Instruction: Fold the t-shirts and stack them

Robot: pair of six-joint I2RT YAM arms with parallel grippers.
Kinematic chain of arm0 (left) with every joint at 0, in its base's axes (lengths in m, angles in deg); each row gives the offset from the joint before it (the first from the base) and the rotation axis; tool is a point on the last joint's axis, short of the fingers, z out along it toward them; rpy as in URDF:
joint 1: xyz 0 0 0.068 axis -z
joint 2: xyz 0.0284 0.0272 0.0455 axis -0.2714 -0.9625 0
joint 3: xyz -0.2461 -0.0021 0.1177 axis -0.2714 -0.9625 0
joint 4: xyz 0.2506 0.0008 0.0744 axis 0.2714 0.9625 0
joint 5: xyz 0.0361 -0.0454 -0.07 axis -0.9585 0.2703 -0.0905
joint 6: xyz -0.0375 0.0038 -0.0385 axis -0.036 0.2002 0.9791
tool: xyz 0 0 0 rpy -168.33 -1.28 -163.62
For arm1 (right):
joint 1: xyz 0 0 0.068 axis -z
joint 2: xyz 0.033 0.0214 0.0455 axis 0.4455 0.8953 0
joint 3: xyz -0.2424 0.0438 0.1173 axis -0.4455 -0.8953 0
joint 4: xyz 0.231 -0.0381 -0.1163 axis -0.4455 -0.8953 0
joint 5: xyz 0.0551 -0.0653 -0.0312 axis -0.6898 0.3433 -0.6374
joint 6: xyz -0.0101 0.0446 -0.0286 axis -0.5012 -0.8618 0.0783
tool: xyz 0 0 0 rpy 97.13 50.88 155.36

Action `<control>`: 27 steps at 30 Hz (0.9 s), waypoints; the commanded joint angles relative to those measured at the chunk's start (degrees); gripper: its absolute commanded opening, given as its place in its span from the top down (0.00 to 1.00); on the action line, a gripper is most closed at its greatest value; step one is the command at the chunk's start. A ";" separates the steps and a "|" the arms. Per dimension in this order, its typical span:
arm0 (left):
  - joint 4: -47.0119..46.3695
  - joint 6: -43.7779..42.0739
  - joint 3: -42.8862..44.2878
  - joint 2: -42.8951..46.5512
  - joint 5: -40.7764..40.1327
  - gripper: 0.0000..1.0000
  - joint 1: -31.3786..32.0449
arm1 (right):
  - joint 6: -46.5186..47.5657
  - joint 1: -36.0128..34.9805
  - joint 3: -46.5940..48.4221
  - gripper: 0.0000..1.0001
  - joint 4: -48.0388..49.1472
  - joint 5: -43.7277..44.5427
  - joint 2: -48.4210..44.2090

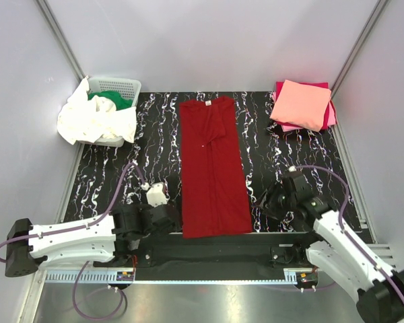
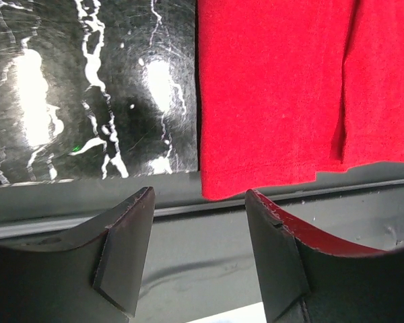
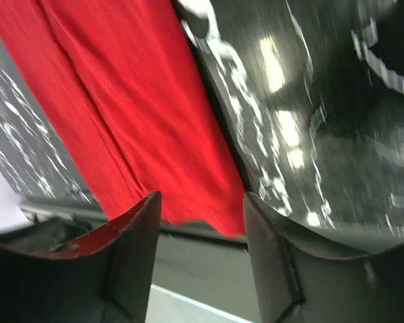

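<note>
dark red t-shirt (image 1: 214, 168) is lying folded lengthwise right of the basket (image 1: 124, 84), cross folds pending. left gripper (image 2: 200, 195) and right gripper (image 3: 202, 198) are hovering parted, empty. pink stack (image 1: 301, 104) is sitting far right of it; white shirt (image 1: 87, 118), green shirt (image 1: 114, 101) are waiting inside.

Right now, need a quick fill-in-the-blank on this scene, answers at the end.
1. The dark red t-shirt lies flat in the middle, collar at the ____ end.
2. The salmon pink t-shirt lies ____ the magenta t-shirt.
3. The white t-shirt drapes over the basket, which holds the green t-shirt, in the far ____ corner.
4. The left pincer and right pincer both stand ____, holding nothing.
Answers: far; on top of; left; open.
</note>
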 commanded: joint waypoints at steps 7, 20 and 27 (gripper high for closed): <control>-12.74 1.73 -5.99 -0.55 1.18 0.41 -0.77 | -10.29 -7.66 -7.89 0.51 -3.68 4.11 -8.65; -19.25 1.55 -10.38 -2.57 5.75 0.42 -3.32 | -15.13 -14.17 -13.26 0.49 8.80 4.28 1.01; -22.32 2.43 -12.32 -4.41 7.86 0.44 -3.59 | -15.48 -15.40 -13.79 0.59 11.71 4.46 3.92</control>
